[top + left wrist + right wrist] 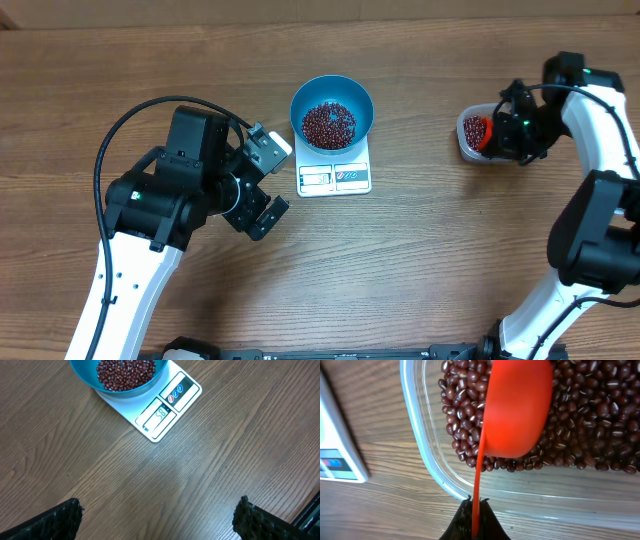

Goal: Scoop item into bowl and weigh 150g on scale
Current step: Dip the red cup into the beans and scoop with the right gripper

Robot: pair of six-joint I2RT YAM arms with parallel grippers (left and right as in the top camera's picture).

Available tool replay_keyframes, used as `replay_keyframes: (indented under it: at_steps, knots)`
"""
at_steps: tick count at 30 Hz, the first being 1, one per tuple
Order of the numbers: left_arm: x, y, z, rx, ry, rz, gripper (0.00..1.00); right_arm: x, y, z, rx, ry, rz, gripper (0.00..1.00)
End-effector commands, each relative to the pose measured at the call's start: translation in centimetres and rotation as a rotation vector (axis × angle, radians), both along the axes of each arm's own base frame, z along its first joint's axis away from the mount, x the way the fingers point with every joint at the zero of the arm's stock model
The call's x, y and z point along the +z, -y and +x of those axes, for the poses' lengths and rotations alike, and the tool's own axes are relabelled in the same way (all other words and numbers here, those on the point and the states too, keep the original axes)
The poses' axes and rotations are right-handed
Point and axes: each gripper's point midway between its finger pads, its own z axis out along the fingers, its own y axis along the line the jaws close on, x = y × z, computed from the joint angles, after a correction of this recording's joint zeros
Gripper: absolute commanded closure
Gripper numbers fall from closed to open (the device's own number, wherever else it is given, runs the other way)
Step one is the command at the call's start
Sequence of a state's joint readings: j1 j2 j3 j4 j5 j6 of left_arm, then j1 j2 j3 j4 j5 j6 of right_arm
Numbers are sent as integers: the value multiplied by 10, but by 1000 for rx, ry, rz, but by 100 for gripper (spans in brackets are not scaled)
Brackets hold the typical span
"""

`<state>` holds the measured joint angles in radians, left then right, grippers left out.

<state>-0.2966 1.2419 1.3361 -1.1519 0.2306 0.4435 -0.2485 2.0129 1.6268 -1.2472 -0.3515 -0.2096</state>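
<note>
The right pincer [475, 510] clamps the red scoop [517, 407], dipped into beans [600, 410] in the tub [427, 465] by the surface's [420, 280] right edge, the left pincer [157, 522] stands apart: refilling appears underway; next, lift a level load to the bowl [331, 88] on the scale [335, 178], mid-surface

Overhead: straight down on the whole counter [420, 260]. Left wrist: downward, near, sharing the scale [165, 407] with overhead. Right wrist: close over the tub [417, 430].
</note>
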Motion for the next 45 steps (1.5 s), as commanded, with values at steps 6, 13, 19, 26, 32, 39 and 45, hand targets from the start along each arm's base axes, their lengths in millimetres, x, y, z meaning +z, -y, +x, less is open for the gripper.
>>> replay_keyframes:
  at_steps: [6, 13, 19, 26, 32, 39, 45]
  knots:
    - [8, 1, 4, 8, 19, -16, 1, 13, 0, 6, -91, 50, 227, 96]
    - [8, 1, 4, 8, 19, -16, 0, 19, 10, 6, -142, 66, 294, 96]
    - [8, 1, 4, 8, 19, -16, 0, 22, 28, -5, -213, 42, 334, 96]
    - [8, 1, 4, 8, 19, -16, 0, 42, 38, -12, -221, 112, 475, 96]
    - [8, 1, 4, 8, 19, -16, 0, 58, 39, -19, -211, 164, 574, 96]
    - [8, 1, 4, 8, 19, -15, 0, 86, 18, -20, -167, 235, 731, 96]
    - [8, 1, 4, 8, 19, -15, 0, 109, -16, -14, -96, 281, 814, 96]
